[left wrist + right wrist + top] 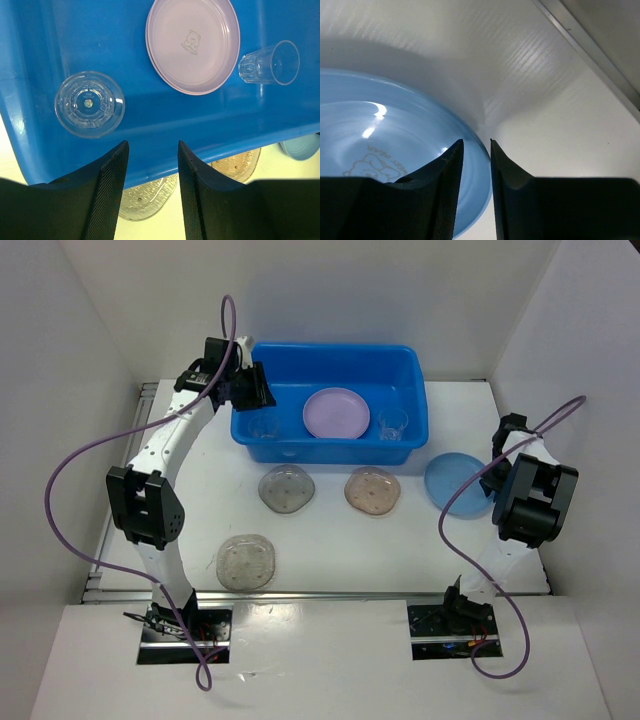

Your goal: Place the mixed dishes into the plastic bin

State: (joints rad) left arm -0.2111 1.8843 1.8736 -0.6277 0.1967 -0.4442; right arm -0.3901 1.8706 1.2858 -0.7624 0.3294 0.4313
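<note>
Two cups (393,423), lavender plate (336,412) in plastic bin (340,348); left pincer (151,144) released above it. Right pincer (476,141) at blue plate (395,125) rim, clamp unclear; next secure, lift.

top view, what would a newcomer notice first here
The bright blue bin at the table's far side, holding a lavender plate and two clear cups. Next, three translucent plates lying on the table in front of it, and a blue plate to the right, with the right gripper at its rim.

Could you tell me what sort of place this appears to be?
Likely a robotics lab cell: white panels box in the table, left arm and right arm stand at its near edge.
</note>
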